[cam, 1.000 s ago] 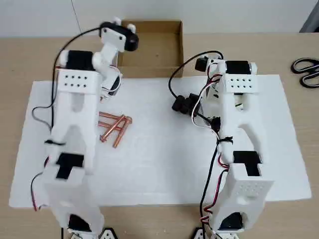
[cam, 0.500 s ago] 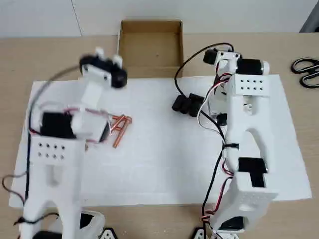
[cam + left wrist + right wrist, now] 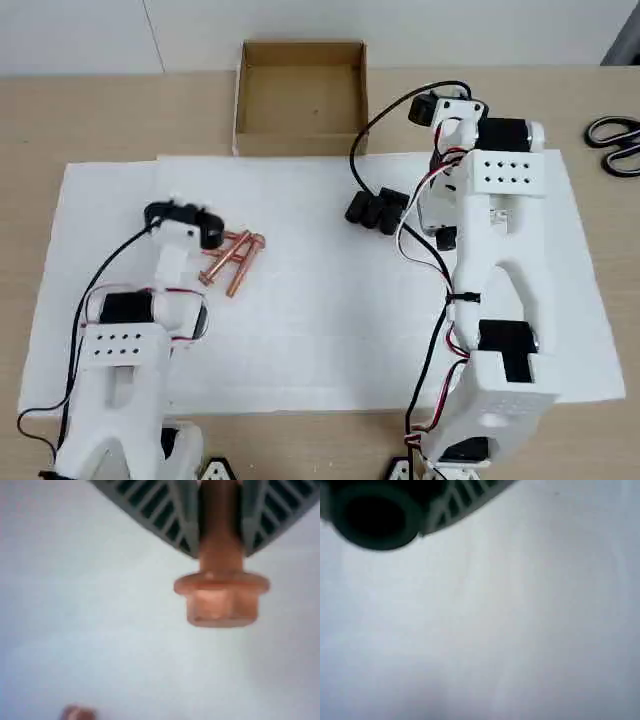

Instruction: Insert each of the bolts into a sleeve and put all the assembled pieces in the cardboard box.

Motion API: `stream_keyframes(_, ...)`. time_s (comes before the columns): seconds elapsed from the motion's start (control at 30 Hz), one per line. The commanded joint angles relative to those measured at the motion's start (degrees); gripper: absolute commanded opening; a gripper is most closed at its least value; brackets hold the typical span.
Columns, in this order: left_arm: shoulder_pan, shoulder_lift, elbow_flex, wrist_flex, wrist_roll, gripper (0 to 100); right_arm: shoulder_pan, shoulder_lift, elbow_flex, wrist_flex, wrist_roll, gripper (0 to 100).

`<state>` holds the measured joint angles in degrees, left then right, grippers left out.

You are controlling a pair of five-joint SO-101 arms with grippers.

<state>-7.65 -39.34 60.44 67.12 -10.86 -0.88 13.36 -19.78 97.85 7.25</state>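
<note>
The left gripper (image 3: 220,540) has its jaws closed tight on the stem of a copper bolt (image 3: 220,597). The bolt's fat head sticks out past the tips, above the white sheet (image 3: 320,330). Just beside that arm, the loose bolts (image 3: 232,258) lie in a little heap on the sheet. Across the sheet, the right gripper (image 3: 415,507) seems to be closed on a black sleeve (image 3: 374,517), and the sleeve's round hole shows at one end. I think the job now is to bring these two together. To do it well, the thin end of the bolt must point straight at the hole. That end is hidden by the jaws, so an arm may need to turn first. Push slowly and keep the squeeze firm, or the bolt can slip or tip. Stay clear of the spare sleeves (image 3: 375,210), which sit close to the right arm. Farthest off, past the sheet's edge, the cardboard box (image 3: 302,45) is ready for the finished pieces.
</note>
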Motion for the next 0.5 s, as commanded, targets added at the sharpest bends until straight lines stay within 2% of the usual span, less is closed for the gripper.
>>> stream_keyframes(0.0,-2.02,-2.02,1.8,-3.25,-1.85,1,0.13,-3.74,-0.26,1.01,0.53,0.5)
stream_keyframes(0.1,-2.55,-2.02,2.15,-3.43,-2.2,2,0.04,-3.74,-0.26,1.01,0.53,0.5)
stream_keyframes(0.3,-2.64,-2.02,2.15,-3.52,-1.93,14,0.04,-3.74,-0.26,1.01,0.53,0.5)
stream_keyframes(0.47,-2.64,-1.93,2.24,-3.6,-1.93,14,0.22,-3.74,-0.26,1.01,0.53,0.5)
